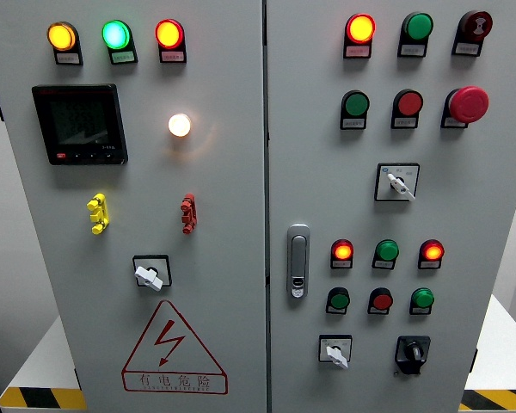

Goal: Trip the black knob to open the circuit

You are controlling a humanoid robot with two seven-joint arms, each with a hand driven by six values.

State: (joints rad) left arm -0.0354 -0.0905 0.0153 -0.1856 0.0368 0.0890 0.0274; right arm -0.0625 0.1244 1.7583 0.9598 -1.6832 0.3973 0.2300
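Grey cabinet (232, 361) fills the frame, two doors side by side, top and bottom edges cut off. No robot arm or hand is showing anywhere, so nothing can be said about what the fingers are doing.

Left door first: a dark meter display (79, 124) sits upper left, its screen too dim to read. Below centre, a red-bordered warning triangle (172, 344) with a lightning bolt; the characters under it read 有电危险, and the sticker runs almost to the bottom edge. Above, three lit lamps in a row: amber lamp (61, 36), green lamp (116, 34), red lamp (168, 33). A glowing white lamp (180, 125) sits beside the meter. Lower down, a yellow handle (97, 213), a red handle (187, 213), and a white selector (150, 274).

Right door: a chrome latch (298, 261) by the seam. A red mushroom button (468, 104) upper right, with rows of red and green buttons around it, labels unreadable.

And the target: the black knob (412, 352), bottom right of the right door, just right of a small white switch (336, 351), untouched. Which way its pointer stands is hard to tell, black on black.

Yellow-black hazard tape (39, 397) peeks out at both lower corners, mostly cropped.
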